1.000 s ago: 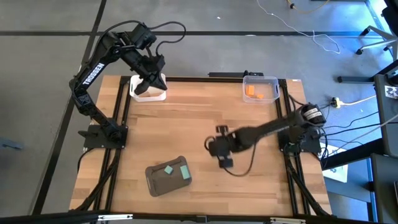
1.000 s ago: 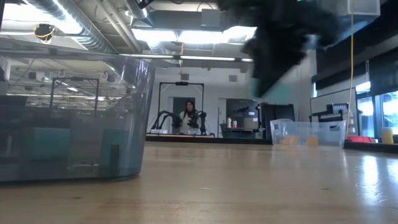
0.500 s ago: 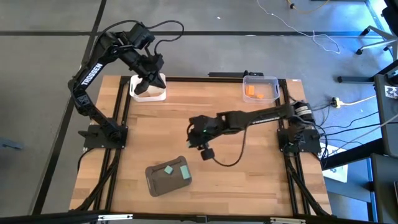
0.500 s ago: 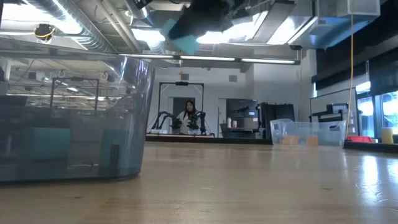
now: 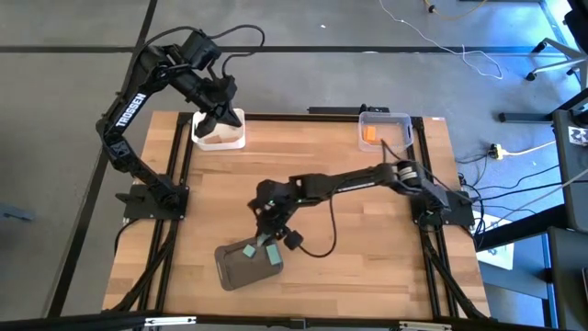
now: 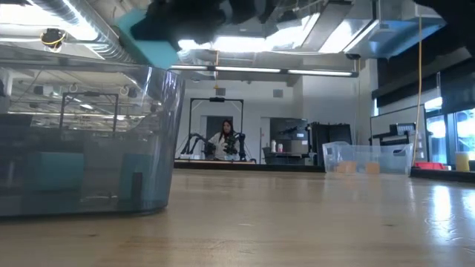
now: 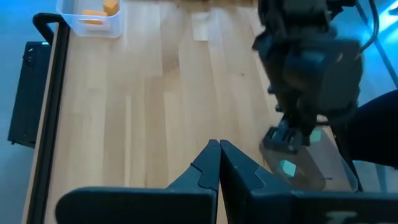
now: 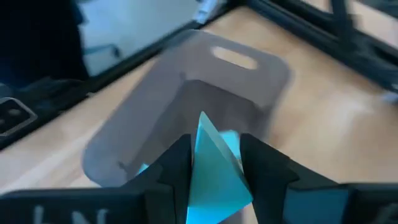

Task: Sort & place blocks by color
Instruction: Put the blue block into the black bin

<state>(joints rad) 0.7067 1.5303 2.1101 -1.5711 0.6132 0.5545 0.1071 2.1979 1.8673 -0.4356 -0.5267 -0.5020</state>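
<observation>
My right gripper (image 8: 217, 177) reaches across the table and hangs over the dark grey tray (image 5: 241, 268) near the table's near edge, shut on a teal wedge block (image 8: 214, 165). In the low view the same block (image 6: 148, 43) is above the tray's wall (image 6: 89, 133). Two teal blocks (image 5: 248, 250) (image 5: 273, 256) lie on the tray's floor. My left gripper (image 7: 219, 158) is shut and holds nothing; it waits above the white tray (image 5: 223, 138) at the far left corner. Orange blocks (image 5: 371, 134) lie in the clear tray (image 5: 386, 118) at the far right. My right gripper pinches the teal wedge between its two fingers (image 8: 177, 163), one on each flat side (image 8: 205, 155) of it. The fingers slant down from the table's right. The block is lifted clear, above the grey tray, its pointed end away from the wrist.
Bare wooden tabletop (image 5: 303, 165) lies between the three trays. Black frame rails (image 5: 179, 184) run along the table's left and right sides. A person (image 6: 225, 139) sits far off in the room behind the table.
My right gripper has swept from the middle right of the table toward the left and near edge, carrying the teal block, and now hangs over the dark grey tray. The arm has stretched out as it went.
</observation>
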